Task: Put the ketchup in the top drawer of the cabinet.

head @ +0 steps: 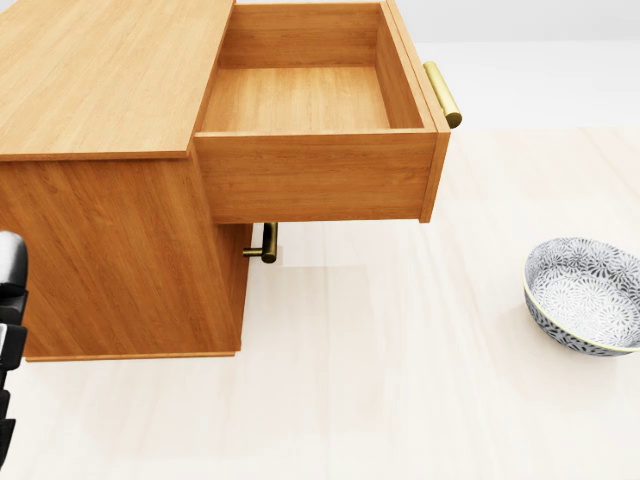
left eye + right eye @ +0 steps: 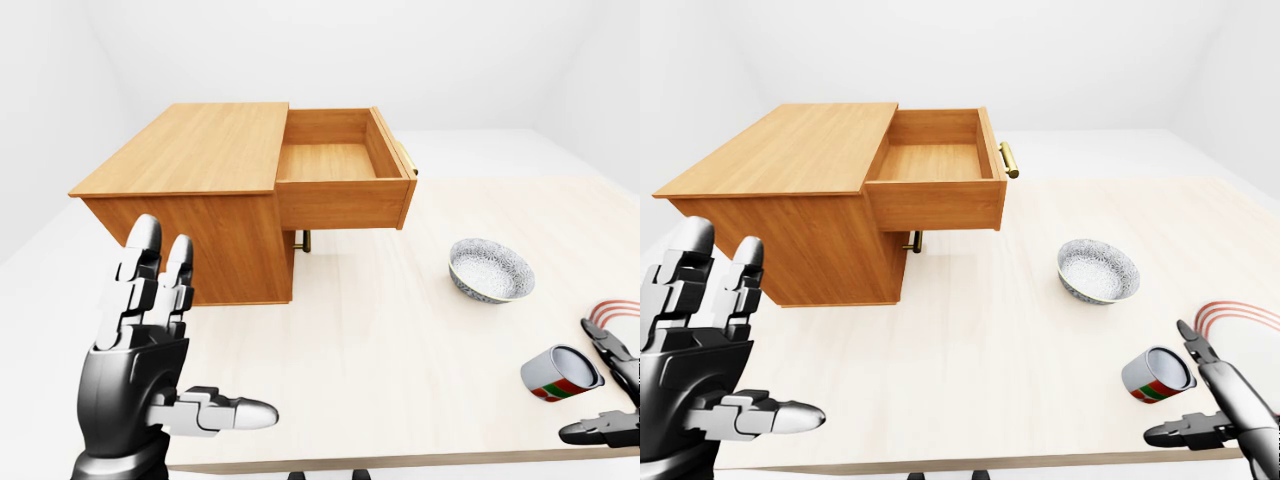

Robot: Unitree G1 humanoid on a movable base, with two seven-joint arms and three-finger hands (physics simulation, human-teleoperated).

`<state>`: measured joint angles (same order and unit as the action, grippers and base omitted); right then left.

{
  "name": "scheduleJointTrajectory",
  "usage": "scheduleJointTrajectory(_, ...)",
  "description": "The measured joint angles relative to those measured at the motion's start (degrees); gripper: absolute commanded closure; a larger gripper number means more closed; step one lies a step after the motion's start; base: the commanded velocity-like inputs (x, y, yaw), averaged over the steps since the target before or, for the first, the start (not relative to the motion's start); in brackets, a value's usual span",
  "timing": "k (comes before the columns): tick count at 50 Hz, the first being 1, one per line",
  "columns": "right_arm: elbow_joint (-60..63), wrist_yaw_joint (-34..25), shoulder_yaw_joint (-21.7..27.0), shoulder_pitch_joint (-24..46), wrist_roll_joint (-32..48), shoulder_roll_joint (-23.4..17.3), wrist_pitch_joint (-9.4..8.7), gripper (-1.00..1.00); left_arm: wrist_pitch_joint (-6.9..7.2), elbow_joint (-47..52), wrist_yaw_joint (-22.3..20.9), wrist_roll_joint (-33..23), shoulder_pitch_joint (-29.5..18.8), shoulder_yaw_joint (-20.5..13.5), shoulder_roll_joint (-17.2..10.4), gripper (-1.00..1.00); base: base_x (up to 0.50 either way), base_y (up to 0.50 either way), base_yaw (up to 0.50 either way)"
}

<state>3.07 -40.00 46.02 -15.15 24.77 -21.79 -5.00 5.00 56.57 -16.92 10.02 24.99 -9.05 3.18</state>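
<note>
Drawer [image 2: 340, 160] stands pulled out, ready to receive. Ketchup [image 2: 1155, 375], seemingly the red-labelled container, stands upright on the table [image 2: 380, 340] just beside the spread right hand [image 2: 1215, 410]; left hand [image 2: 150, 360] is raised, spread, empty.

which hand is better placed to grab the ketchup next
Right. The ketchup stands upright by the open right hand, at the table's right edge. The left hand is raised, open, far across the table.
</note>
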Motion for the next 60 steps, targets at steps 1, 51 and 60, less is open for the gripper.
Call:
scheduleJointTrajectory(1,0.0,0.0,-0.1,0.0,0.0,0.0,0.00,-1.00,0.00,-0.1,0.0,0.0,0.0,0.0,0.0,-1.00,0.00,0.00,0.00)
scheduleJointTrajectory(51,-13.4,0.0,-4.5,2.0,-7.2,-6.5,0.01,1.00,0.00,-0.7,1.0,-0.7,0.3,1.2,-0.5,-1.00,0.00,0.00,0.00)
scheduleJointTrajectory(60,-13.6,0.1,-5.5,1.8,-7.2,-7.2,0.02,1.00,0.00,-1.1,1.2,-0.8,0.1,1.4,-0.5,-1.00,0.00,0.00,0.00)
